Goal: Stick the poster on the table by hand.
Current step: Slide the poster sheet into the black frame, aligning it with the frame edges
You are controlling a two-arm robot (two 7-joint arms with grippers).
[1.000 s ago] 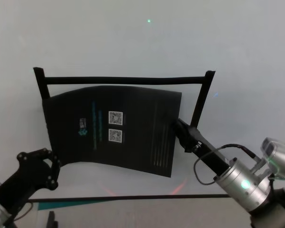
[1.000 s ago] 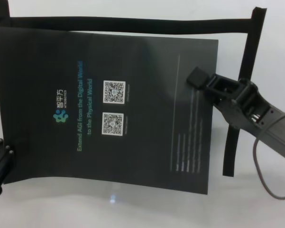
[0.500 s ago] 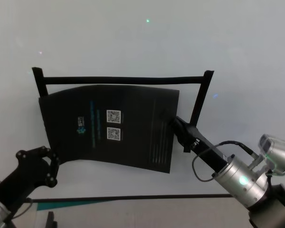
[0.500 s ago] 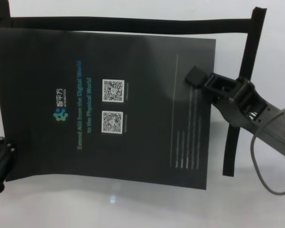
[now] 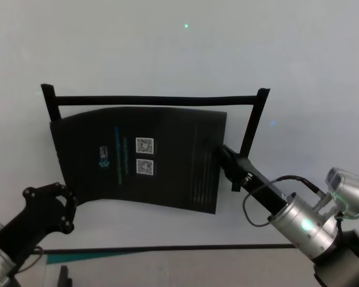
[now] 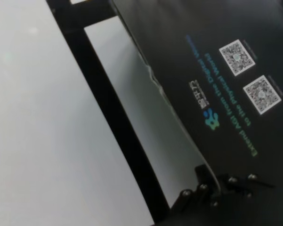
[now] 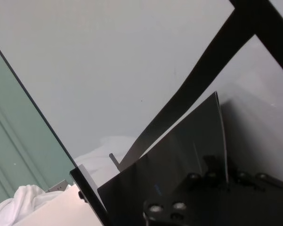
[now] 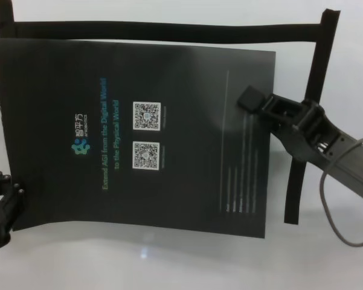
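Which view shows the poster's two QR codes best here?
The chest view: both QR codes sit near the middle of the poster, seen almost square-on and large. The left wrist view shows them obliquely, off to one side. The head view shows them small and far off. The right wrist view shows only the poster's edge, no codes.

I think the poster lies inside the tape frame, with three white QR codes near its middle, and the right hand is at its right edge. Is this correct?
Not quite: the poster has two white QR codes, not three, as the chest view shows. The rest holds: it lies inside the tape frame, and the right hand is at its right edge.
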